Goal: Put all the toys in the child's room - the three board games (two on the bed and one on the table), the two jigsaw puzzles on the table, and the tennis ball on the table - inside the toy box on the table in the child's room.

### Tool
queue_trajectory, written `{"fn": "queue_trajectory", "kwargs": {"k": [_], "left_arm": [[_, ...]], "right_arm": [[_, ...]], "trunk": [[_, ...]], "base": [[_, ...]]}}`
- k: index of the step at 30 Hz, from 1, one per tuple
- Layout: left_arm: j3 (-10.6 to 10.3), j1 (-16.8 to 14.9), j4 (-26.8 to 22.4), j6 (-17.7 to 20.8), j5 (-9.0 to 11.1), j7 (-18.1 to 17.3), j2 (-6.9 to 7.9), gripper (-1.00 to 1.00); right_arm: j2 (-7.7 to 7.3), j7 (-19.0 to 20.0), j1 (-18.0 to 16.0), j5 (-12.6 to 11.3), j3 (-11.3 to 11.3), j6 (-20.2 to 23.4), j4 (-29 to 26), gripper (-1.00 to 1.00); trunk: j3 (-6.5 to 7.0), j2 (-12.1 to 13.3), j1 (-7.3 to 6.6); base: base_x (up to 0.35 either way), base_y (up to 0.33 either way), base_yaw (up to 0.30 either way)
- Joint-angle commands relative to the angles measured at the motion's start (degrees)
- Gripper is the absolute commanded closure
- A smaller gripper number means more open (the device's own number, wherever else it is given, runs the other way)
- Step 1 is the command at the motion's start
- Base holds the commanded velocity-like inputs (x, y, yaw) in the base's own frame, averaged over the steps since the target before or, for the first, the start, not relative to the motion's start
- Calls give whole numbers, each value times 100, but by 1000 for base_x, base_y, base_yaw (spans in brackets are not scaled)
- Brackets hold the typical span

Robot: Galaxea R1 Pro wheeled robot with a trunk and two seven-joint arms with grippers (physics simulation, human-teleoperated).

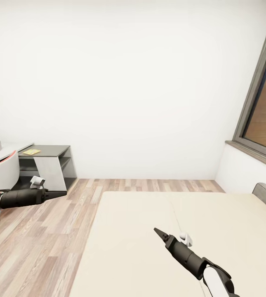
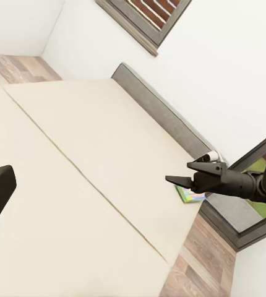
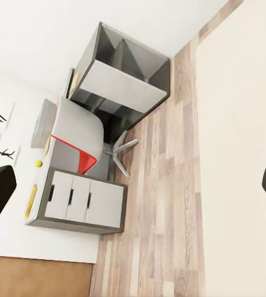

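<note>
— Two hands, both empty as far as I can judge: the right hand [image 1: 159, 232] hangs over the near part of the bed [image 1: 149, 231] with its fingers spread open, gripping nothing. The left hand [image 1: 46, 194] is out over the wood floor [image 1: 46, 231]; I cannot tell whether it is open or closed.

— Which step, then?

— Fetching, I'd say. A flat colourful box, probably a board game [image 2: 188, 195], lies at the far corner of the bed by the headboard [image 2: 164, 114], seen from the left wrist just behind the right hand.

— And the rest?

— A yellow-green flat box [image 1: 31, 152] lies on the dark shelf unit at far left. A tennis ball [image 3: 38, 163] sits on the counter [image 3: 43, 185] beside the red chair [image 3: 77, 139].

— Next move?

— Reaching toward the headboard and closing the right hand around the game.

— Any writing?

— None legible.
</note>
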Motion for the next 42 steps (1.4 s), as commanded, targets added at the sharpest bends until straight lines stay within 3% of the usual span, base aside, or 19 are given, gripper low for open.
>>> {"fn": "queue_trajectory", "kwargs": {"k": [1,42], "left_arm": [[0,-2,1,61,0,-21,1,-100],[-3,-2,0,61,0,-24,0,-100]], "right_arm": [[4,7,-2,-23,-12,36,-1,-100],[4,7,-2,-23,-12,36,-1,-100]], "trunk": [[-3,-5,2],[-3,-5,2]], "base": [[0,-123,0],[-19,-10,0]]}}
